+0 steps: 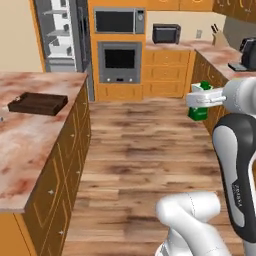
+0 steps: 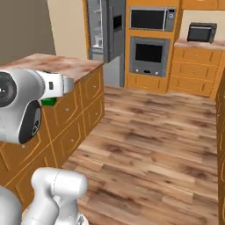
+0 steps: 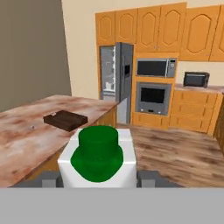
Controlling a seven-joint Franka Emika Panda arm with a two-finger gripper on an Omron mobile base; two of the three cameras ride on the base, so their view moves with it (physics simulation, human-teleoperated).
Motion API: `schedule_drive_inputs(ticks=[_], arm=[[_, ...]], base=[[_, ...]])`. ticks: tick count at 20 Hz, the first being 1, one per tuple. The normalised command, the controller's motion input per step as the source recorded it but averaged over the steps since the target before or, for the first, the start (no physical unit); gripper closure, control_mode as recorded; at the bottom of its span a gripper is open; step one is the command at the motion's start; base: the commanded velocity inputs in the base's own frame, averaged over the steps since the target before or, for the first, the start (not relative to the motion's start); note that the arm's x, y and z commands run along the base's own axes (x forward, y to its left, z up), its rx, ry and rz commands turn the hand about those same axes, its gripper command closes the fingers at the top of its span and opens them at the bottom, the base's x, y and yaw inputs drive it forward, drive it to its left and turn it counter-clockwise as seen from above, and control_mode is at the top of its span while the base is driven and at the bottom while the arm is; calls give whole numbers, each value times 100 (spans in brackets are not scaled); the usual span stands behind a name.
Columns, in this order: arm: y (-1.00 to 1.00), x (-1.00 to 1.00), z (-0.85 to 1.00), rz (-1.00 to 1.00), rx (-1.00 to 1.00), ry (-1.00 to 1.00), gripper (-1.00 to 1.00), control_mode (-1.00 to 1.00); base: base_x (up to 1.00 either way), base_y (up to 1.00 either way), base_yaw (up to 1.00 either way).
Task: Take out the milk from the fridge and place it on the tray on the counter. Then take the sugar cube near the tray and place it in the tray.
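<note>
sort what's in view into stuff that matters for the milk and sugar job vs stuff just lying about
Job:
milk, held in the gripper
tray on the counter
fridge, door open
a tiny pale speck near the tray, maybe the sugar cube, too small to tell

Just there:
microwave
wall oven
toaster oven
knife block

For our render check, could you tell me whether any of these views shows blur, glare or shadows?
Left base view: soft and blocky, tray casts no shadow. Right base view: equally soft, no glare on the fridge. Hand view: sharper, flat even light on the milk.
</note>
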Motion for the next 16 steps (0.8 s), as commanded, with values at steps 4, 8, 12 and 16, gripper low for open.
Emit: schedule_drive_inputs(ticks=[4,8,12,16], arm=[[0,0,0,0,0,0,100,100],[0,0,0,0,0,0,100,100],[0,0,0,0,0,0,100,100],[0,0,0,0,0,0,100,100]], base=[[79,-47,74],[81,-27,82],[70,-33,81],[83,-51,73]])
